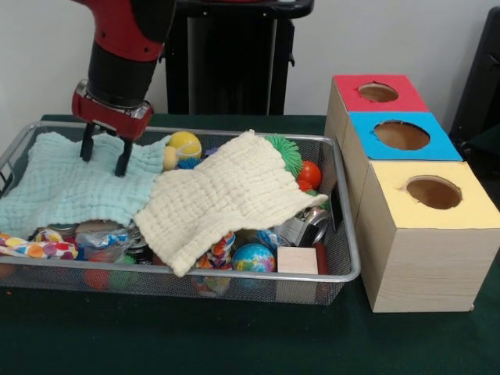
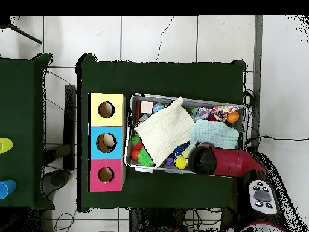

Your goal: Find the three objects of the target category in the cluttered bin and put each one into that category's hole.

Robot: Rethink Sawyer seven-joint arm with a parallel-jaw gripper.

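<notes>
The wire mesh bin (image 1: 344,275) (image 2: 134,96) is full of clutter. A pale green cloth (image 1: 62,183) (image 2: 215,134) covers its left part in the front view and a cream cloth (image 1: 226,199) (image 2: 164,131) covers the middle. Around them show a yellow ball (image 1: 184,144), an orange ball (image 1: 309,174), a green spiky ball (image 1: 286,151), a globe ball (image 1: 253,258), a wooden block (image 1: 298,260) and a metal can (image 1: 306,226). My gripper (image 1: 103,159) is open, fingers pointing down, just over the pale green cloth at the bin's far left. It holds nothing.
Three wooden boxes stand in a row right of the bin in the front view: a red-topped one (image 1: 376,94) (image 2: 106,175), a blue-topped one (image 1: 401,136) (image 2: 106,142) and a yellow-topped one (image 1: 433,195) (image 2: 107,109), each with a round hole. Green cloth covers the table (image 1: 234,336).
</notes>
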